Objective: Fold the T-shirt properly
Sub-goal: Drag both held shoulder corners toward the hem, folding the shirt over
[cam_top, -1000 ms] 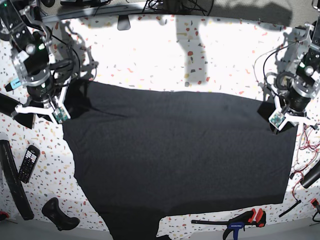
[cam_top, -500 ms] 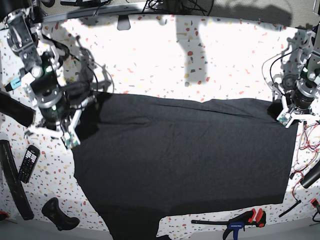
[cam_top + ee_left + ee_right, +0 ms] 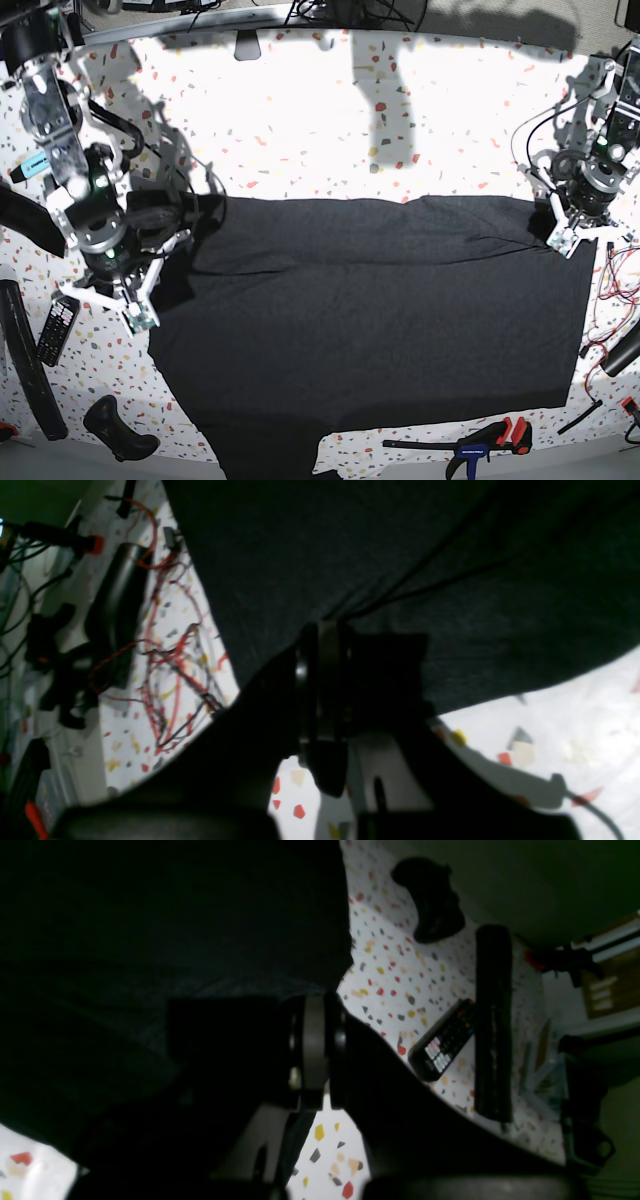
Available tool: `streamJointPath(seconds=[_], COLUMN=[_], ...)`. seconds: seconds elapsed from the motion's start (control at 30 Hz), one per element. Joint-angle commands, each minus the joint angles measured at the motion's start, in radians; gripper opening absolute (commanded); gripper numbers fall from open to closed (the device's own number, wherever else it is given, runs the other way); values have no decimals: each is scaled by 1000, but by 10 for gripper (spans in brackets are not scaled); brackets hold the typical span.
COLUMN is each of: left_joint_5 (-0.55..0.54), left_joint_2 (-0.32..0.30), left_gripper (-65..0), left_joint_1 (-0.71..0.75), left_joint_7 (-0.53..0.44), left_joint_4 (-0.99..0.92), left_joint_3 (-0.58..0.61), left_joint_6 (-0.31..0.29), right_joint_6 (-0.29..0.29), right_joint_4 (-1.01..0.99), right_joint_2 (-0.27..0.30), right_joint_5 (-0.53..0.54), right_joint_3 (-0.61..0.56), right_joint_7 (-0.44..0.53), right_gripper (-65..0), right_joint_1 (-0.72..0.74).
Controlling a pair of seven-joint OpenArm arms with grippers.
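Both hands, left hand [image 3: 568, 236] and right hand [image 3: 150, 300], pinch the T-shirt [image 3: 370, 330].

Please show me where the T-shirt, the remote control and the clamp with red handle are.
T-shirt [image 3: 370, 310], base view: middle of the flat dark fabric.
Remote control [image 3: 442, 1040], right wrist view: button area.
Clamp [image 3: 490, 437], base view: blue and red handle.

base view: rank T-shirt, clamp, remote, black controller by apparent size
1. T-shirt, by far the largest.
2. Clamp at the near edge, longest of the rest.
3. Remote and black controller: look about alike, so unranked.
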Motion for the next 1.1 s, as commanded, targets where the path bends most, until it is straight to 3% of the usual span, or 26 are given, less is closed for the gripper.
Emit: streamJointPath(seconds=[0.0,0.17,0.33,0.53,0.93,1.07], left_joint_5=[11,58,58,58,59,59], left_joint_2=[-18,-18,-15,-15,-16,-21], left_gripper=[-650,-650,-650,-650,-650,-650], left_joint_1=[-19,-22,-27,-35,-70,-123], left_joint_7=[-21,-21,-17,-13,-21,-21], left_joint_4=[12,12,11,11,-56,-143], left_joint_3=[-10,-10,-10,-10,-10,-10], left_joint_6=[16,16,16,15,15,14], right_joint_6=[-5,-5,-5,-4,-5,-60], right_joint_4=[0,-79,-189,-346,-566,-629], right_joint_2=[14,8,-58,-168,-273,-303], right_joint_5=[-15,-16,-20,-20,-50,-111], right_joint_3=[-8,-127,-219,-229,-229,-229], right_joint_7=[26,25,25,24,63,63], right_gripper=[-650,-650,-650,-650,-650,-650], right_joint_1=[41,148,264,391,450,450])
